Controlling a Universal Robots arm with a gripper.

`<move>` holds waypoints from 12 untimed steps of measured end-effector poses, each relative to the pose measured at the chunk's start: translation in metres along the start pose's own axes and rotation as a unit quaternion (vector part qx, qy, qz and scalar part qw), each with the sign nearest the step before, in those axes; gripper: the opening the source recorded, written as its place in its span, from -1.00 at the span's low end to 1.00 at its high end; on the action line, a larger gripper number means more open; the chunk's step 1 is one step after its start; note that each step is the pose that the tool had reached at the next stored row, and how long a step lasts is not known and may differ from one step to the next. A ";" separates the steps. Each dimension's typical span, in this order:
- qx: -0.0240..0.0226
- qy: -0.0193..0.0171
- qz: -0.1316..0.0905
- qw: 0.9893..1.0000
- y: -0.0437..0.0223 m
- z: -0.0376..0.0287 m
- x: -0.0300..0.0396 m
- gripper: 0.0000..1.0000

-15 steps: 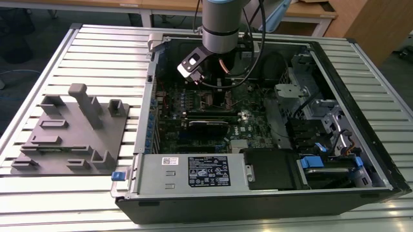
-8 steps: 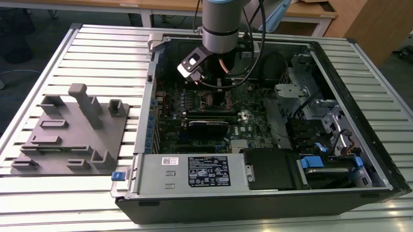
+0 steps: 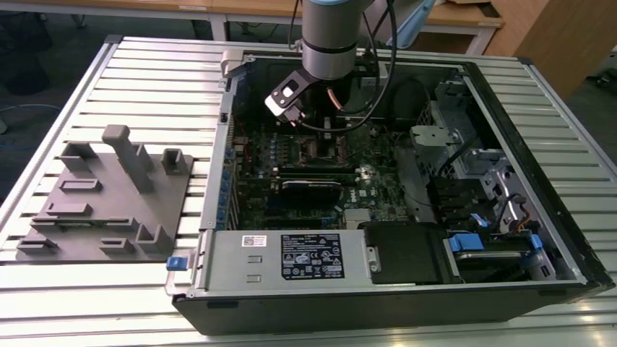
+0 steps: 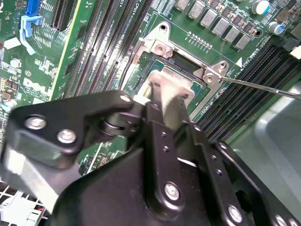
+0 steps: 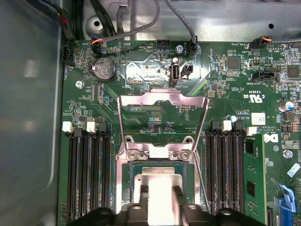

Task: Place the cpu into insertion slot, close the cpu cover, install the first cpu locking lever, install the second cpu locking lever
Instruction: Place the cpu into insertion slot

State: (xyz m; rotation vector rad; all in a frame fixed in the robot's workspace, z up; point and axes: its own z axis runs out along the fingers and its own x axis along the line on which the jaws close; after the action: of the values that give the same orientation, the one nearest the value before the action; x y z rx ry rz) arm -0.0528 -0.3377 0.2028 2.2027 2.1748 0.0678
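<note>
You have the computer case (image 3: 386, 312) open around the claw (image 5: 161, 195). The cpu cover (image 5: 162, 98) lies hinged back, just beyond the claw. The insertion slot (image 4: 181, 60) is directly beneath it. The claw is part-open over the cpu (image 5: 157, 181) in the slot, not gripping it; seated or not, you cannot tell. Judgement: light, stiff, smooth-topped, fragile underneath. Keep any touch level and gentle.
</note>
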 end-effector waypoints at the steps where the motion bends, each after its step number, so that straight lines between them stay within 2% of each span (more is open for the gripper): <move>1: 0.000 0.000 0.000 1.000 0.0000 0.0000 0.0000 -0.40; 3: 0.000 0.000 0.000 1.000 0.0000 0.0000 0.0000 -0.63; 4: 0.000 0.000 0.000 1.000 0.0000 0.0000 0.0000 -0.63; 5: 0.000 0.000 0.000 1.000 0.0000 0.0000 0.0000 -0.76; 6: 0.000 0.000 0.000 1.000 0.0000 0.0000 0.0000 -0.80; 12: 0.000 0.000 0.000 1.000 0.0000 -0.0001 0.0000 -0.80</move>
State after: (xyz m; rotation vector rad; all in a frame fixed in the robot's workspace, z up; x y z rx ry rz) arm -0.0528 -0.3377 0.2029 2.2027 2.1749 0.0679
